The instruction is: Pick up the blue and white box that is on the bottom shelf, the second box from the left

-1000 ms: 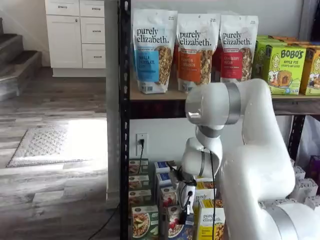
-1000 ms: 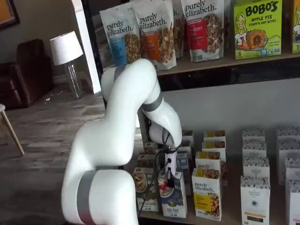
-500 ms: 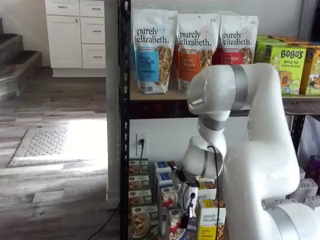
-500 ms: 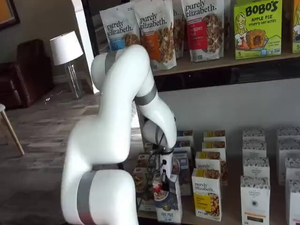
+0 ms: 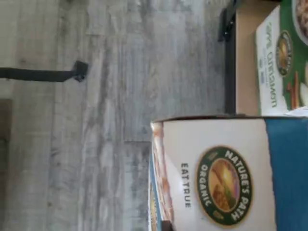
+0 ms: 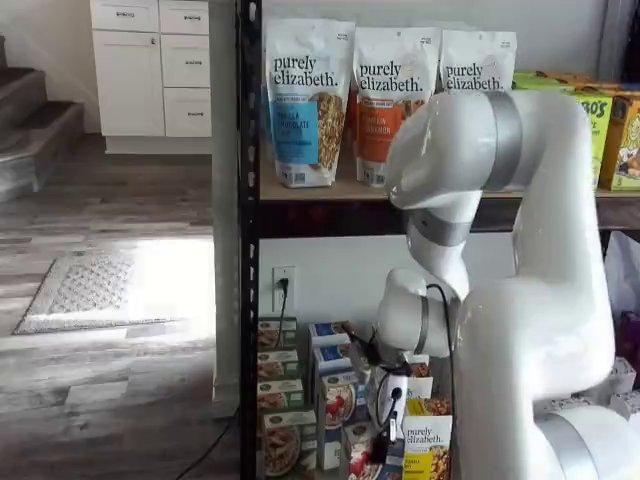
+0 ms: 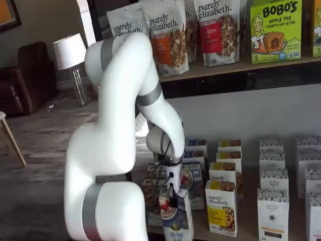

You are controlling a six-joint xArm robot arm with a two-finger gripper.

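Note:
The blue and white box (image 7: pixel 176 222) hangs in front of the bottom shelf (image 7: pixel 247 234), out past the row it stood in, with my gripper (image 7: pixel 172 194) shut on its top. In a shelf view the same box (image 6: pixel 364 461) shows at the picture's lower edge under the gripper (image 6: pixel 388 438). Up close in the wrist view, the box (image 5: pixel 226 178) shows a white side with a round green "Nature's Path" logo and a blue part. The fingers are partly hidden by the gripper's white body.
A green-and-white box (image 7: pixel 150 197) stands left of the held box, and a yellow-and-white "purely elizabeth" box (image 7: pixel 221 207) to its right. More boxes fill the rows behind. Granola pouches (image 6: pixel 309 100) stand on the tan tier above. The black rack post (image 6: pixel 249 300) is at the left.
The arm has drawn back from the shelf with the blue and white box in the gripper. The box has come forward out of its row, toward the cameras.

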